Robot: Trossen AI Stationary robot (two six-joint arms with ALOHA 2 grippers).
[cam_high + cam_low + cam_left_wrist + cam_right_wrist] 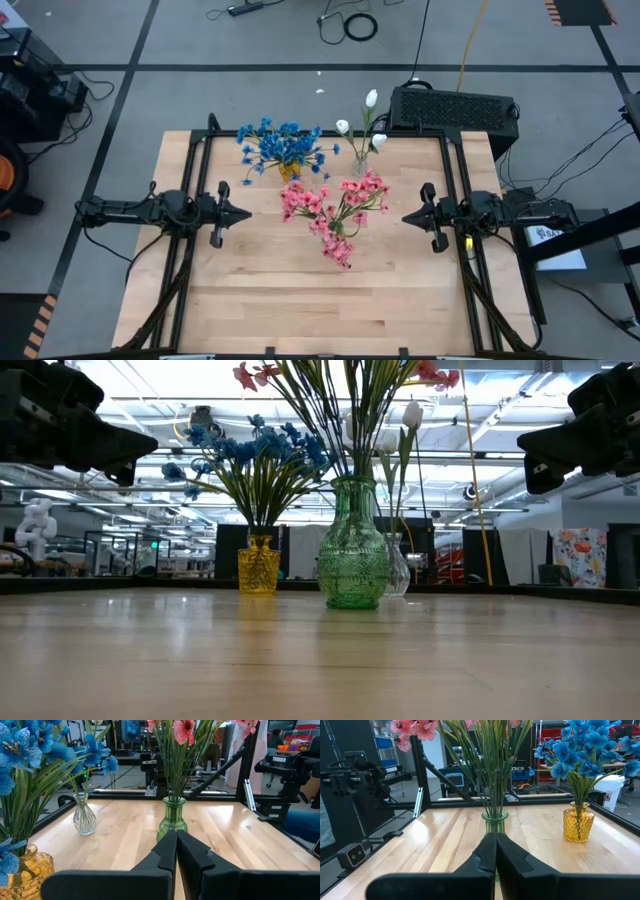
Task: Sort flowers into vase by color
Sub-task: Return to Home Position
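Flowers [300, 200] standing in three vases on the table's far half: blue blooms [283, 145] in the yellow vase [259, 565], pink blooms [360, 190] in the green vase [352, 555] at centre, white buds [362, 125] in the clear vase [84, 815] nearest the far edge. "TROSSEN" legible on a separate arm beyond the table's near side, seen from the left wrist. Left gripper [245, 214] and right gripper [407, 217] either side of the green vase, well apart from it, fingers pressed together, holding nothing. Open wood of the table [300, 300] across the near half.
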